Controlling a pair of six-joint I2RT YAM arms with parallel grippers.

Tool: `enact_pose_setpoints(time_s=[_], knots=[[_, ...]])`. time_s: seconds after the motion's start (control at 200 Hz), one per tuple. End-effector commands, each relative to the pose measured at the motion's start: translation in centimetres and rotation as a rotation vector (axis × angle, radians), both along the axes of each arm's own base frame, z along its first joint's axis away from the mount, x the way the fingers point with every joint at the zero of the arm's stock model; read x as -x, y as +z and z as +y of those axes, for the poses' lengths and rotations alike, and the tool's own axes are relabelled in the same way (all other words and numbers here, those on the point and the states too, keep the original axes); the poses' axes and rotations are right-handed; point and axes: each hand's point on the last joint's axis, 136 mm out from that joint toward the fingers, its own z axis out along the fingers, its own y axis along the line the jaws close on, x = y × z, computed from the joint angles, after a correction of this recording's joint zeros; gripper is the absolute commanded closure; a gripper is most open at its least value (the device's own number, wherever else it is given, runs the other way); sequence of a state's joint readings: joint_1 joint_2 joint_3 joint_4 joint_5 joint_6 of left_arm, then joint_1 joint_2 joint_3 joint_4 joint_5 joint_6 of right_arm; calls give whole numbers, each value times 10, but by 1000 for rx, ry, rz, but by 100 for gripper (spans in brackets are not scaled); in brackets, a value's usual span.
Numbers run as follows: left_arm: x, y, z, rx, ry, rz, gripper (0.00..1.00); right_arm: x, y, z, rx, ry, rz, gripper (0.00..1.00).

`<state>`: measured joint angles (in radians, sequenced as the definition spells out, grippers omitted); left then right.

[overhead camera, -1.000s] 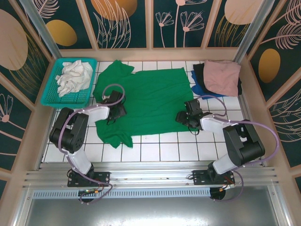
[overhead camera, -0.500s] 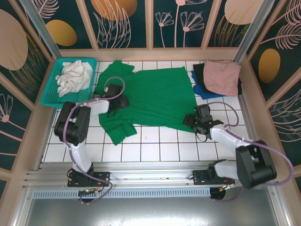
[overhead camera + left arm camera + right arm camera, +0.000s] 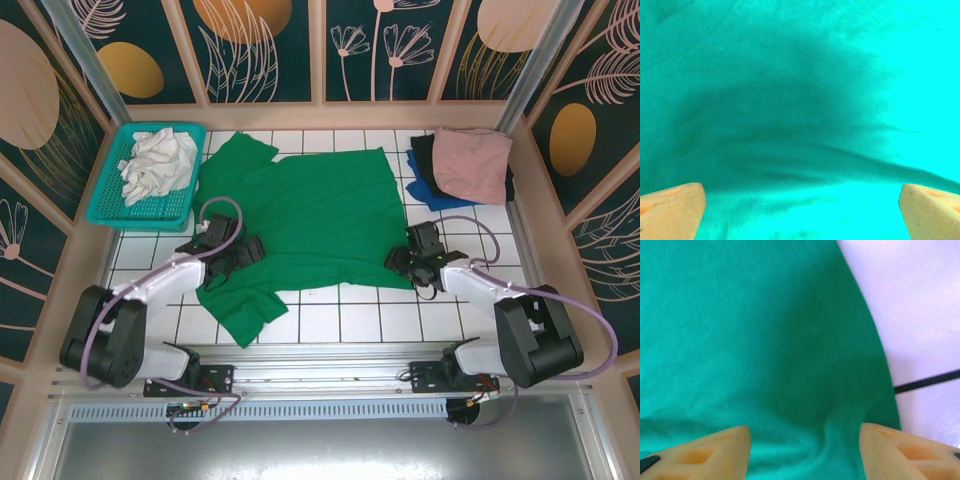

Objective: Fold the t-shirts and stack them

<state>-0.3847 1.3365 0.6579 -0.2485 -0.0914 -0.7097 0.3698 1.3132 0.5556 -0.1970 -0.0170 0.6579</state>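
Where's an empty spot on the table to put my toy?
The bare tiles in front of the green shirt, between the left arm and the right arm, are free. That shirt covers the middle, the basket the far left, folded shirts the far right.

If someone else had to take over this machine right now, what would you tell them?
Left gripper: jaws open, low over the green t-shirt near its left sleeve.
Right gripper: jaws open, at the shirt's near right edge.
Green t-shirt: spread flat on the table, unfolded.
Done: pink shirt, black shirt and blue shirt piled folded at far right.
Left: fold the green one and add it to the pile.
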Motion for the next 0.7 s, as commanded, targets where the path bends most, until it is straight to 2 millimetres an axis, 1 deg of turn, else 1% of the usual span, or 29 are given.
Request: enact_pose_setpoints(time_s=[0.0, 0.03, 0.08, 0.185, 0.24, 0.285, 0.345, 0.405, 0.465, 0.51, 0.54, 0.571, 0.621, 0.656, 0.691], knots=[[39, 4, 1, -36, 20, 35, 1, 11, 6, -16, 57, -90, 16, 39], [48, 4, -3, -29, 12, 38, 1, 14, 7, -20, 66, -112, 16, 39], [66, -1, -9, -19, 1, 67, 1, 19, 9, -25, 66, -139, 15, 40], [108, -18, -20, -31, -23, 152, 2, 30, 10, -20, 27, -148, 33, 43], [128, -26, -23, -42, -18, 193, 8, 37, 9, -15, 21, -139, 50, 44], [143, -30, -25, -45, -18, 217, 10, 42, 7, -13, 27, -133, 66, 44], [159, -32, -21, -65, 6, 247, 16, 47, 2, -13, 43, -134, 90, 44], [170, -31, -16, -83, 22, 266, 17, 51, -4, -16, 57, -136, 107, 44], [178, -25, -8, -116, 44, 274, 19, 51, -7, -17, 67, -134, 112, 43], [182, -19, -6, -123, 50, 274, 20, 51, -8, -18, 75, -130, 120, 43], [187, -17, 0, -149, 55, 284, 20, 51, -8, -19, 85, -130, 122, 43], [190, -15, 0, -153, 57, 287, 21, 50, -8, -21, 96, -134, 121, 43], [195, -18, -1, -153, 44, 306, 22, 49, -8, -25, 103, -140, 118, 43], [198, -21, -1, -156, 41, 314, 26, 49, -8, -27, 99, -145, 114, 43], [201, -26, -3, -151, 35, 326, 33, 48, -8, -28, 86, -152, 109, 44]])
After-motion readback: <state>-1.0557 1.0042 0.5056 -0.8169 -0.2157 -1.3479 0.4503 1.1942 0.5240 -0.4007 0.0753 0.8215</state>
